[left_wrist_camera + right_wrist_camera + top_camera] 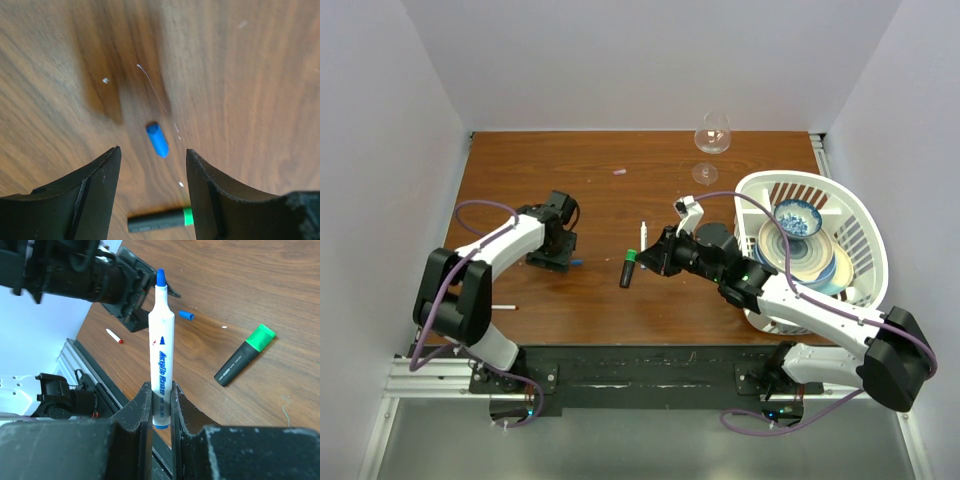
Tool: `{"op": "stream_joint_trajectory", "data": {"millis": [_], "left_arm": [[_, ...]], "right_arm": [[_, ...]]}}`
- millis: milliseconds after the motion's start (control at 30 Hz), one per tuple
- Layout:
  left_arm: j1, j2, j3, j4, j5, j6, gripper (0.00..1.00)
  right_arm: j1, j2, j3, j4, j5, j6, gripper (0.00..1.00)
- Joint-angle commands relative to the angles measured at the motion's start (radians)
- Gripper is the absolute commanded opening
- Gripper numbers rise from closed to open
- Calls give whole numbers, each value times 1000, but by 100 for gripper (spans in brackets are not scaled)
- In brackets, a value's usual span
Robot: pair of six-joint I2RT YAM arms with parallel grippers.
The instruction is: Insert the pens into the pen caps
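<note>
**Blue cap in the lane:** Your left end effector (153,150) hangs low over the counter (520,170), its fingers (100,190) spread and holding nothing. The blue cap (157,140) lies flat on the wood just ahead of the tips, in line with the gap between them. The cap's long axis runs nearly along your line of reach, tilted a little, so the fingers would meet across its narrow width. From above, the cap sits just at the near-right of the left end effector and well to the left of the right one, so the left is plainly nearer. Your right end effector (160,387) is clamped on the lower barrel of a white pen (161,340), its bare blue tip pointing up. A green-ended black marker (245,355) lies on the counter between the two. The next move looks like a short advance onto the cap, then a squeeze.
</note>
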State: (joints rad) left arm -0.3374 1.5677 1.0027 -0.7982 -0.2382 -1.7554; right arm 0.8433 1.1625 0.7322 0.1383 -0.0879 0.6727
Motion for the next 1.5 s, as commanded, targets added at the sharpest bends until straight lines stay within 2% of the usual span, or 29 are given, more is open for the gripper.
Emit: {"op": "stream_joint_trajectory", "data": {"millis": [0, 367, 967, 1267, 1433, 1467], "left_arm": [[-8, 55, 51, 11, -16, -38, 59], [-8, 135, 85, 5, -6, -33, 58], [-15, 233, 100, -36, 53, -41, 38], [-15, 238, 88, -10, 71, -21, 21], [-18, 219, 65, 17, 86, 10, 0], [-18, 201, 54, 24, 88, 26, 0]], "right_arm": [[0, -30, 4, 15, 39, -15, 0], [0, -49, 7, 1, 51, -19, 0], [0, -73, 9, -20, 73, -33, 0], [0, -90, 7, -28, 71, -30, 0], [0, -86, 7, -32, 53, -25, 0], [0, -84, 3, -32, 50, -22, 0]]}}
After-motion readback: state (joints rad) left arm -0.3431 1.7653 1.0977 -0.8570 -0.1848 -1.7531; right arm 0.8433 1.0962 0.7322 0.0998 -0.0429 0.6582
